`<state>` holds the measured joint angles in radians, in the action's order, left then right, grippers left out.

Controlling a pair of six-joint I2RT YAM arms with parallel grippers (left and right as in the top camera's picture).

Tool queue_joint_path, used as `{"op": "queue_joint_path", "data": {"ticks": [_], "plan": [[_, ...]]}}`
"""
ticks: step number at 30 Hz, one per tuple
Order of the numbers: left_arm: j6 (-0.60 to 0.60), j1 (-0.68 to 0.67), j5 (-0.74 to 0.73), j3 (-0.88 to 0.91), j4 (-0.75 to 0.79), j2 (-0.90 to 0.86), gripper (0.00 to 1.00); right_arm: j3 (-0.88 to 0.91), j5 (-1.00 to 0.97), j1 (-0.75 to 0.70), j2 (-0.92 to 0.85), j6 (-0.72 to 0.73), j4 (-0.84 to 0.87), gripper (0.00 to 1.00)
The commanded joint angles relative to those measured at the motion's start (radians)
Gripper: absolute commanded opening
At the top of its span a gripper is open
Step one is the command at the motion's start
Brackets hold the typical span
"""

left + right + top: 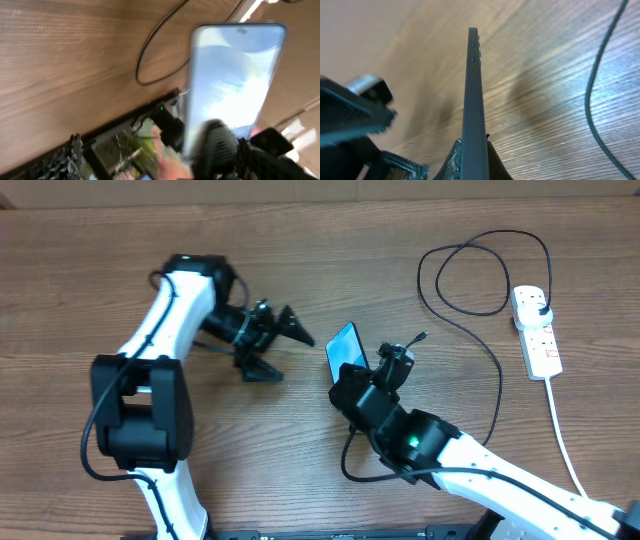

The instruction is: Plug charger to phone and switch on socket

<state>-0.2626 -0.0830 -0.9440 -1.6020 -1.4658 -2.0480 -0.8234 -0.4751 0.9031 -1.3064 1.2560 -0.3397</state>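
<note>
Where my left fingers are: left gripper spread wide and empty, tips aimed at the phone from its left.
Phone: phone stands on edge over the table, between my two arms; a slim, hard glass slab, pale blue lit face, dark frame.
Right fingers: right gripper clamped on the phone's near end, fingers pressing on both faces.
Long axis: runs from my right fingers out toward the far side of the table; I cannot see the port.
Tip: tip lies loose on the wood just right of the right gripper, apart from the phone.
Nearer arm: the right, but it is busy; I judge the free left must reach past the phone to the tip.
Cable: cable is thin, black and limp, looping to the plug.
Socket: socket at far right is a narrow white rigid strip with the plug seated in its far end; switches too small to read; thick white cord trails toward me.
</note>
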Motion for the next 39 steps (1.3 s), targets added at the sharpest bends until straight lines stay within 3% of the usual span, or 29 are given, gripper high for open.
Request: {"op": "queue_joint_path", "data": {"ticks": [1,6,8,12,18,24,30,34,37,39], "plan": [[0.247,0.082,-0.014,-0.022,-0.095,0.007,1.00,-0.006,-0.028,-0.002,0.092,-0.007,0.007,0.04],[0.468,0.194,-0.018,-0.022,-0.225,0.057,1.00,-0.006,-0.095,-0.002,0.180,-0.006,-0.051,0.04],[0.497,0.237,-0.015,-0.021,-0.225,0.106,1.00,-0.006,-0.120,-0.003,0.216,-0.002,-0.084,0.04],[0.536,0.297,-0.011,-0.021,-0.225,0.230,1.00,-0.006,-0.148,-0.007,0.272,0.011,-0.150,0.04],[0.544,0.372,0.062,-0.017,-0.225,0.483,1.00,-0.006,-0.153,-0.053,0.360,0.203,-0.354,0.04],[0.542,0.451,0.084,0.054,-0.183,0.776,0.99,-0.006,-0.151,-0.069,0.409,0.217,-0.442,0.04],[0.383,0.493,0.094,0.274,0.016,0.980,1.00,-0.002,-0.151,-0.069,0.406,0.223,-0.397,0.04],[0.140,0.493,0.084,0.490,0.218,1.017,0.99,0.002,-0.142,-0.069,0.389,0.299,-0.367,0.04],[-0.057,0.493,-0.036,0.653,0.370,0.986,0.99,0.002,-0.116,-0.069,0.366,0.345,-0.324,0.04],[-0.128,0.491,-0.147,0.735,0.469,0.953,1.00,0.002,-0.082,-0.069,0.345,0.353,-0.276,0.04]]}}
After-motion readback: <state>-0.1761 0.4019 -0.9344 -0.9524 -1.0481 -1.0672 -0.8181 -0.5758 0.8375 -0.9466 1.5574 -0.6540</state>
